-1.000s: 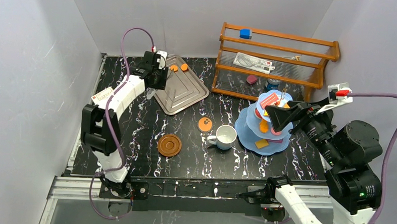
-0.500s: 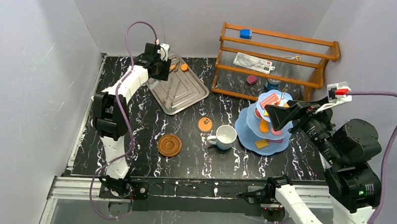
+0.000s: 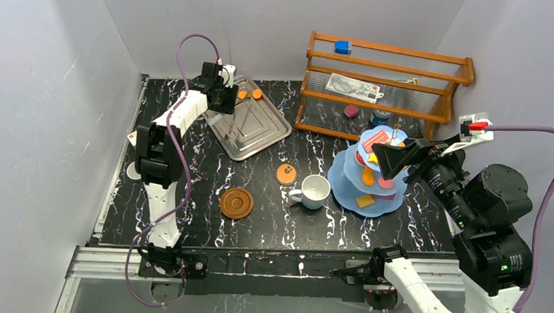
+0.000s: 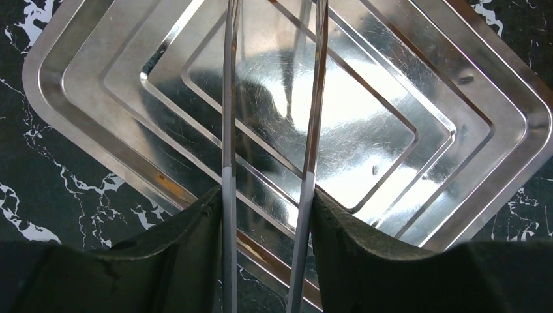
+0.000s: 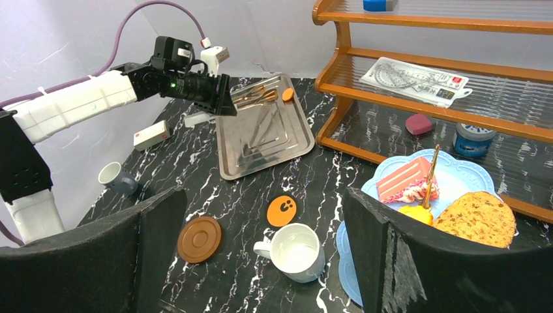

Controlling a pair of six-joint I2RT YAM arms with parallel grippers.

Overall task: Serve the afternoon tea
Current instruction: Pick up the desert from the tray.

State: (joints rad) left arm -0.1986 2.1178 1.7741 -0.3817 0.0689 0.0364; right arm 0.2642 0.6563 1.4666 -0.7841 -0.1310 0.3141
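My left gripper (image 3: 222, 98) hangs over the silver tray (image 3: 253, 131), partly open around the metal tongs (image 4: 312, 130). Both tong arms run between its fingers (image 4: 365, 241), and their tips reach toward two orange pastries (image 3: 249, 94) at the tray's far corner. Open and empty, my right gripper (image 3: 387, 160) hovers beside the top of the light-blue three-tier stand (image 3: 368, 201). That stand carries a pink cake (image 5: 404, 179), a cookie (image 5: 479, 218) and other pastries. A white mug (image 3: 315, 192) stands left of the stand. A brown saucer (image 3: 236, 203) and an orange round piece (image 3: 285, 174) lie nearby. A grey mug (image 5: 117, 177) sits far left.
A wooden rack (image 3: 383, 83) with a blue block, a ruler pack and small items stands at the back right. A small labelled box (image 5: 151, 135) lies near the table's left edge. Grey walls close in on three sides.
The left arm has swung its elbow away from the left wall, uncovering the grey mug, while its gripper stayed over the tray's far corner with the tongs. The right arm barely moved.
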